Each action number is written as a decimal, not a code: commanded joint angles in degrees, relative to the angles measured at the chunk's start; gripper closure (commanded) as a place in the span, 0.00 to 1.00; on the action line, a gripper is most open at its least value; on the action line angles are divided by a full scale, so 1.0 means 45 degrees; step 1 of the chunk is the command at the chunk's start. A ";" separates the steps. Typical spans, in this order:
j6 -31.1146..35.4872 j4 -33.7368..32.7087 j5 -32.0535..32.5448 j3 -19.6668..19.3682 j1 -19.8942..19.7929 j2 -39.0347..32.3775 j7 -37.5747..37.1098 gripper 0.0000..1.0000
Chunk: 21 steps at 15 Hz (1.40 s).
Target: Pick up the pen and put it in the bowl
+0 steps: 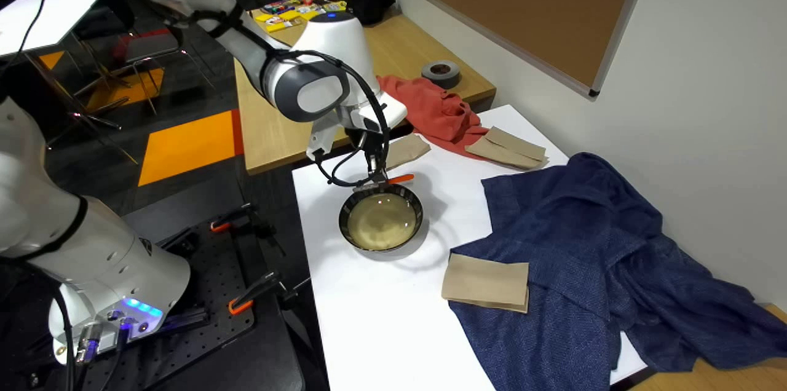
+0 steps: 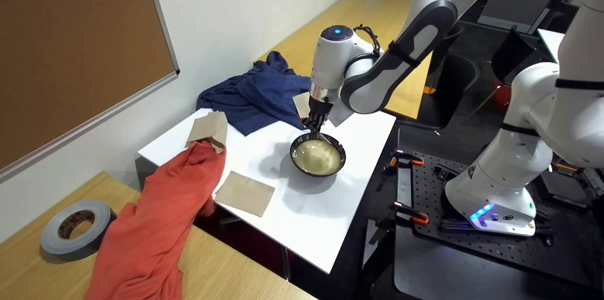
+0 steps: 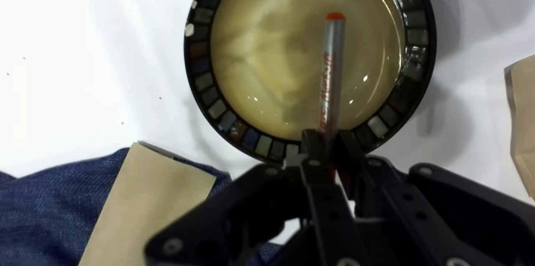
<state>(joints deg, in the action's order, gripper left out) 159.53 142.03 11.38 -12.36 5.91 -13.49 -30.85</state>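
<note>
The gripper (image 3: 331, 142) clasps the pen (image 3: 331, 73), which in the wrist view points from it toward twelve o'clock, over the bowl (image 3: 267, 57). There the gripper overlaps the bowl's rim between five and six o'clock.

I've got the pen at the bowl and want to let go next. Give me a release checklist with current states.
1. Tool shut on the pen: ok, clamped in the wrist view.
2. Bowl upright on the white table: ok in both exterior views.
3. Silver end over the bowl's inside: ok in the wrist view.
4. Whole pen within the rim: ok; its orange part only appears to stick out past it in an exterior view.
5. Tool not touching the rim: cannot tell; they overlap in the wrist view.
6. Blue cloth apart from the bowl: ok.
</note>
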 commanded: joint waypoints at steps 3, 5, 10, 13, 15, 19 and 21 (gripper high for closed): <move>-0.0354 -0.0402 -0.1069 0.0402 -0.0081 -0.0841 0.0167 0.96; -0.0316 -0.0444 -0.1351 0.0442 -0.0047 -0.1126 0.0162 0.96; -0.0381 -0.0609 -0.1593 0.0292 0.0161 -0.1648 0.0022 0.96; -0.0400 -0.0733 -0.1656 0.0277 0.0236 -0.1821 0.0059 0.53; -0.0349 -0.0768 -0.1635 0.0236 0.0308 -0.1865 0.0033 0.38; -0.0254 -0.0698 -0.1564 0.0158 0.0430 -0.1785 -0.0056 0.08; -0.0227 -0.0648 -0.1519 0.0117 0.0492 -0.1739 -0.0096 0.00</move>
<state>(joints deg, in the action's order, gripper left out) 159.53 139.32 5.33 -10.99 6.81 -21.83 -30.83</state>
